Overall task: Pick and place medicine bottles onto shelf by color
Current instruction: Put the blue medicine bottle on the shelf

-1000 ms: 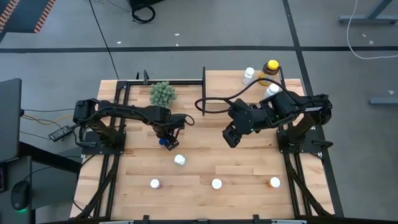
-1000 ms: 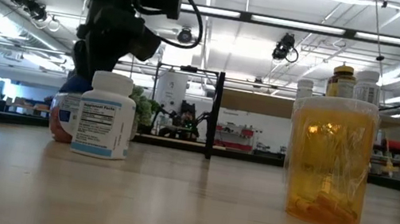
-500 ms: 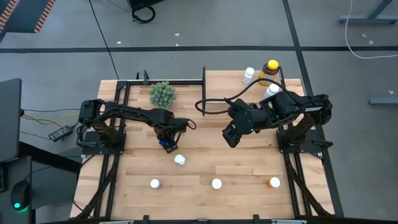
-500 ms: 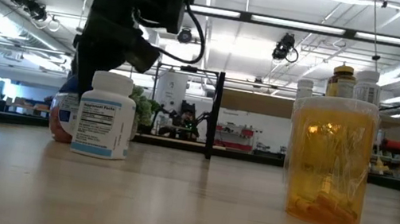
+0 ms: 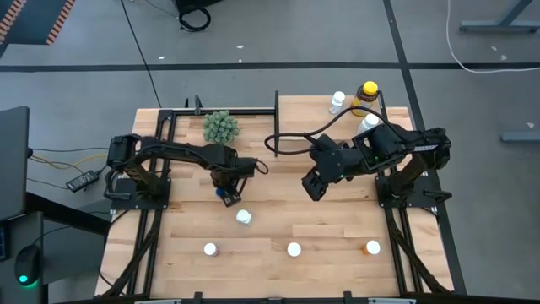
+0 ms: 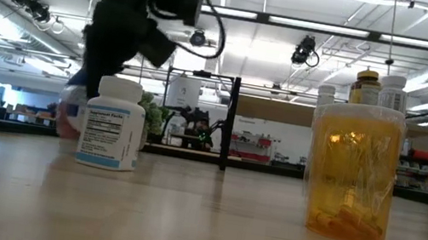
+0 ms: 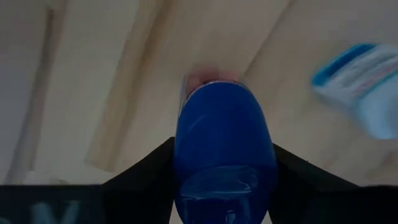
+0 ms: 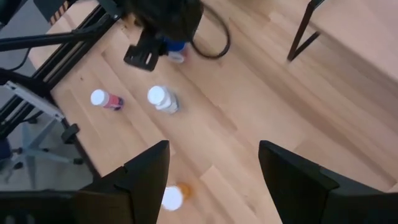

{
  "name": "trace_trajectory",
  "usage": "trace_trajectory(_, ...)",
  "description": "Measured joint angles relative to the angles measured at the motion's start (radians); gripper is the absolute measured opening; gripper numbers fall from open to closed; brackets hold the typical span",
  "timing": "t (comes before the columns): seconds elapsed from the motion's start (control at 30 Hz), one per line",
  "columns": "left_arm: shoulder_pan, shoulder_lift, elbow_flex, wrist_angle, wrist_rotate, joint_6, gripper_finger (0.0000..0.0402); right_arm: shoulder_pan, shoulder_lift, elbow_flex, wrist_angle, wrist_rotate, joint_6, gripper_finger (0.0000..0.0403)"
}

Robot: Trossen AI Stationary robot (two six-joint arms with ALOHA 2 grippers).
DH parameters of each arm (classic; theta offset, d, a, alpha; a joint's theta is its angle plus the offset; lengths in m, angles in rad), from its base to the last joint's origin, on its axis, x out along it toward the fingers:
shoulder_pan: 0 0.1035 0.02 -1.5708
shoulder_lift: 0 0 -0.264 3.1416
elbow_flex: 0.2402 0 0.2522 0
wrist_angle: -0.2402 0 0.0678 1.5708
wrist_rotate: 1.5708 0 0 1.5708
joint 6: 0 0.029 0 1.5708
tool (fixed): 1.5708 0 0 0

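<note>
My left gripper (image 5: 226,192) is shut on the blue bottle (image 7: 224,143), which shows blurred just above the tabletop in the low view (image 6: 71,106). A white bottle with a blue label (image 5: 244,218) stands right beside it on its base (image 6: 113,124). Near the table's near edge stand a pink-labelled white-capped bottle (image 5: 210,249), a white one (image 5: 294,249) and an orange one (image 5: 372,247). The shelf (image 5: 308,114) at the far side carries an amber yellow-capped bottle (image 5: 367,95) and white ones (image 5: 338,101). My right gripper (image 5: 312,187) hovers open over mid-table. My left gripper pinches the blue bottle between its two fingers (image 7: 144,169), one on each side of its blue part (image 7: 186,155). The fingers come from above, pointing down. The bottle's pale far end (image 7: 208,78) points at the table, and the low view shows it lifted clear.
A green spiky plant (image 5: 220,127) stands at the far left by the black frame. A black upright divider (image 5: 277,118) rises mid-table at the far side. Bare wood lies between the two grippers and along the near row of bottles.
My left gripper has closed on the blue bottle. The bottle rested on the table beside the white bottle a second ago and now hangs clear of the wood. The white bottle has stayed where it was.
</note>
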State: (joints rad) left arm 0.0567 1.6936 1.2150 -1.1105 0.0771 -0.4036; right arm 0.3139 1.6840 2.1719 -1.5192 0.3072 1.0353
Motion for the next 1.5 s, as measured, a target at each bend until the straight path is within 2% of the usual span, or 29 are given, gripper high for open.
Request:
trace_trajectory(0.23, 0.048, 0.0, 0.26, -0.068, -0.039, 0.086, 0.0217, 0.071, 0.0, 0.0, -0.001, -0.017, 0.109, 0.0255)
trace_trajectory(0.43, 0.136, 0.0, 0.527, -0.059, -0.082, 0.199, 0.0194, 0.143, 0.0, 0.0, -0.002, -0.017, 0.201, 0.0255)
trace_trajectory(0.57, 0.207, 0.0, 0.652, -0.005, -0.096, 0.24, 0.0193, 0.182, 0.0, 0.0, -0.003, -0.016, 0.248, 0.0255)
trace_trajectory(0.73, 0.269, 0.015, 0.749, 0.058, -0.096, 0.246, 0.0215, 0.225, 0.0, 0.0, -0.055, -0.016, 0.309, 0.0255)
trace_trajectory(0.83, 0.279, 0.047, 0.802, 0.094, -0.093, 0.269, 0.021, 0.252, 0.001, -0.009, -0.053, -0.007, 0.329, 0.0255)
trace_trajectory(1.03, 0.282, 0.168, 0.936, 0.102, -0.085, 0.315, 0.0193, 0.302, 0.001, -0.009, -0.052, 0.006, 0.425, 0.0255)
trace_trajectory(1.23, 0.321, 0.309, 1.054, 0.085, -0.089, 0.333, 0.0217, 0.323, 0.001, -0.009, -0.052, 0.008, 0.539, 0.0255)
trace_trajectory(1.5, 0.353, 0.408, 1.085, 0.031, -0.074, 0.385, 0.0201, 0.32, 0.001, -0.009, -0.052, 0.101, 0.671, 0.0255)
